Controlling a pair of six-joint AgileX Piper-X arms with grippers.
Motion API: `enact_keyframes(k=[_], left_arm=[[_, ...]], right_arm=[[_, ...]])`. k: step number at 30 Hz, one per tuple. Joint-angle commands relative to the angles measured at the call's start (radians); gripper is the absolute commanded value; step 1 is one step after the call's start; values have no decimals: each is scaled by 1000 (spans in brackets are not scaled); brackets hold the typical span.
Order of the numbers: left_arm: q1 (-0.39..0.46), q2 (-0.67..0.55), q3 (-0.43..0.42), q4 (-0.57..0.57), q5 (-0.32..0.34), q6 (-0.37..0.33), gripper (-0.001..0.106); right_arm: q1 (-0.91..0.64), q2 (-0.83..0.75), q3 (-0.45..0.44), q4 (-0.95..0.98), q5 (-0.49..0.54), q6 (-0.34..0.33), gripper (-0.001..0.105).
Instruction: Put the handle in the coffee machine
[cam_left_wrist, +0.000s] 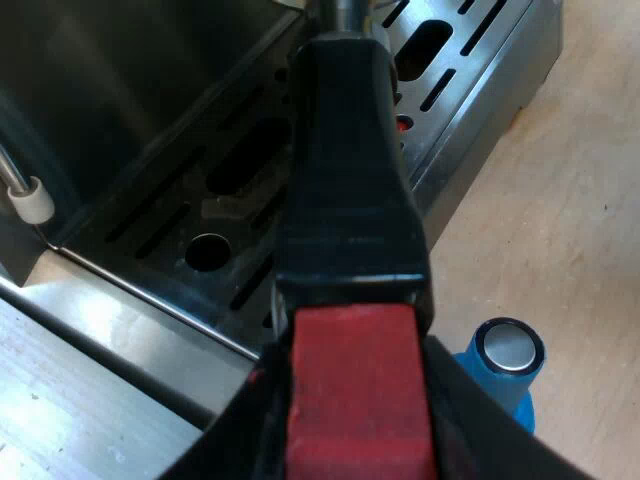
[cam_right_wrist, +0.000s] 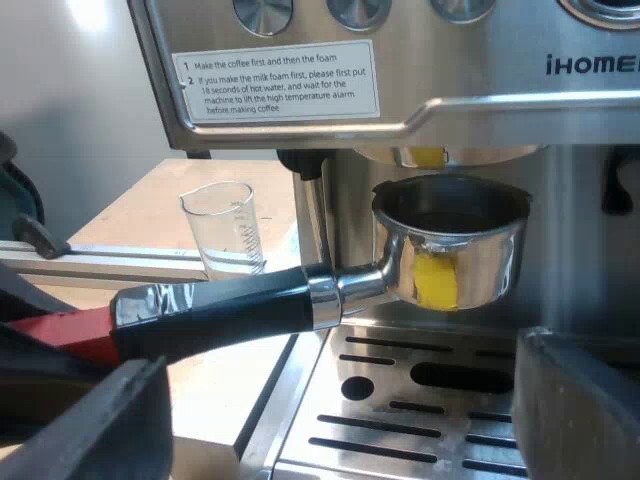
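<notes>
The left fingers (cam_left_wrist: 460, 430) clamp the red end of the dark-handled metal holder (cam_right_wrist: 450, 255), its basket just below the brew head of the steel espresso machine (cam_right_wrist: 480, 60); the right fingers (cam_right_wrist: 580, 410) gape empty. Best raise it level, then twist to lock

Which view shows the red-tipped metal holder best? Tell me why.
The right wrist view: the metal holder with the black, red-tipped handle shows side-on, its basket just under the brew head of the silver espresso machine. The left wrist view looks along the handle from its red end, clamped in the left end effector, basket hidden.
</notes>
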Motion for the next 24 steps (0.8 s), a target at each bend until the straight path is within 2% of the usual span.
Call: enact_keyframes(k=[1, 14, 18, 19, 24], left_arm=[[3, -5, -16, -20, 63, 7, 0], [3, 15, -16, -7, 63, 5, 0], [3, 19, -16, -5, 63, 5, 0], [3, 19, -16, -9, 63, 5, 0], [3, 23, -16, -12, 63, 5, 0]], right_arm=[[-5, -3, -1, -5, 0, -11, 71], [-5, -3, -1, -5, -4, -11, 71], [-5, -3, -1, -5, -4, -21, 71], [-5, -3, -1, -7, -4, -45, 71], [-5, -3, -1, -7, -4, -46, 71]])
